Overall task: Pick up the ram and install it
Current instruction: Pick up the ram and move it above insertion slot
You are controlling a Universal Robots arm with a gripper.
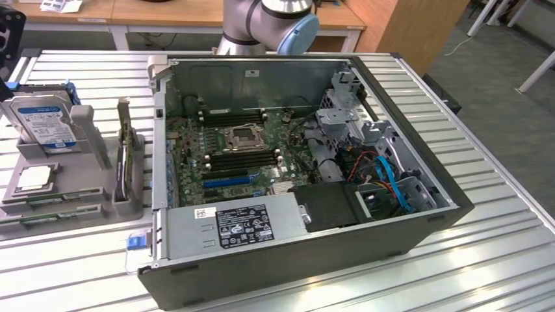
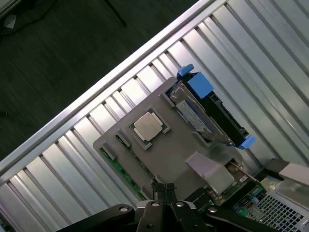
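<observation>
- slatted metal surface (image 1: 485, 260) carries an open computer case (image 1: 286, 263) lying on its side, motherboard (image 1: 234, 146) facing up, power supply (image 1: 243, 224) at the near end.
- grey holder (image 1: 121, 208) sits on the surface at the exterior view's left, just beside the case.
- ram (image 1: 56, 197): thin green stick lying flat in a groove at the near end of the holder, well apart from the motherboard; a second green stick lies just nearer. not lifted, not installed.
- on the same holder: hard drive (image 1: 43, 123) with a blue-white label standing upright at the far end, processor chip (image 1: 35, 177) flat in a recess between drive and ram, expansion card (image 1: 130, 156) on edge on the side nearest the case.
- robot arm (image 1: 264, 23) shows at the far edge of the surface, behind the case.
- wrist view: hand (image 2: 164, 189) hangs above the holder (image 2: 164, 154), fingers pressed together, nothing between them, touching nothing.
- under the hand: the ram's green edge (image 2: 120, 171) along the holder's rim, close to the fingertips; the processor chip (image 2: 148, 126) in its square recess; the hard drive (image 2: 190, 113) in its blue-tabbed carrier beyond it.
- dark floor (image 2: 58, 48) past the surface's edge.
</observation>
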